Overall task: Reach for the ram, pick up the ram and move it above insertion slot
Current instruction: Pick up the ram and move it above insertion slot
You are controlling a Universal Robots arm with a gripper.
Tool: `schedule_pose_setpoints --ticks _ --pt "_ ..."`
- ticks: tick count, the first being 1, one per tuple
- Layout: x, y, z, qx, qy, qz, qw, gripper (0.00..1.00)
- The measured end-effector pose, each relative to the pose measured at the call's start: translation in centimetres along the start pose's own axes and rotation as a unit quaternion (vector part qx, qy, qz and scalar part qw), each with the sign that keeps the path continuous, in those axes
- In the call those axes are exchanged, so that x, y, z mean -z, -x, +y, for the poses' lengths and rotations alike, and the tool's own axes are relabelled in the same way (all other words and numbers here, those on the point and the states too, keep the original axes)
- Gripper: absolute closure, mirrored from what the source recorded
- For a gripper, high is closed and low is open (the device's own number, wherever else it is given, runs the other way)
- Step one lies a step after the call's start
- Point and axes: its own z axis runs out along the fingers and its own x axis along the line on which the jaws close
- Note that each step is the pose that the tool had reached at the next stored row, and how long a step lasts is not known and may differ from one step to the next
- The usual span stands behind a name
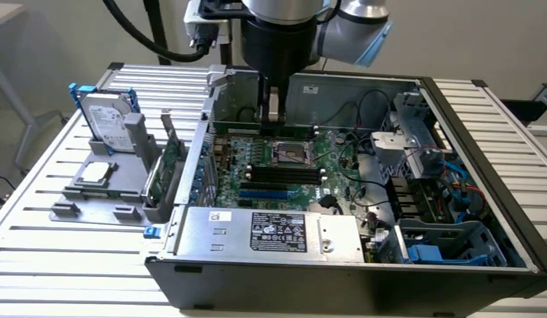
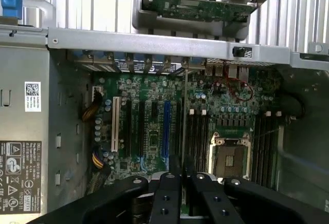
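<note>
My gripper (image 1: 273,114) hangs inside the open computer case (image 1: 485,199), over the motherboard (image 1: 282,165). It is shut on the ram (image 1: 238,123), a thin green stick held level above the board. In the wrist view the ram (image 2: 184,116) shows edge-on as a narrow line running out from between the black fingers (image 2: 169,188) of the gripper (image 2: 184,171). That line lies parallel to the dark memory slots (image 2: 198,136) beside the processor socket (image 2: 230,158), just to one side of them. In the exterior view the long black slots (image 1: 282,173) sit below the gripper, toward the case's front.
A grey fixture (image 1: 96,199) at the exterior view's left holds a hard drive in a blue frame (image 1: 109,122) and an upright green expansion card (image 1: 172,165). The power supply (image 1: 273,232), cables (image 1: 362,192) and a drive cage (image 1: 450,245) crowd the case.
</note>
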Motion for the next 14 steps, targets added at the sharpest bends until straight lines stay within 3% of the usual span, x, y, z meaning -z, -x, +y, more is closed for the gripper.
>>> schedule_pose_setpoints --ticks 6,14 --pt "-0.11 1.0 -1.49 0.000 -0.0001 0.0013 1.0000 0.86" --pt "-0.49 3.2 -2.77 0.000 -0.0004 0.0172 0.9999 0.86"
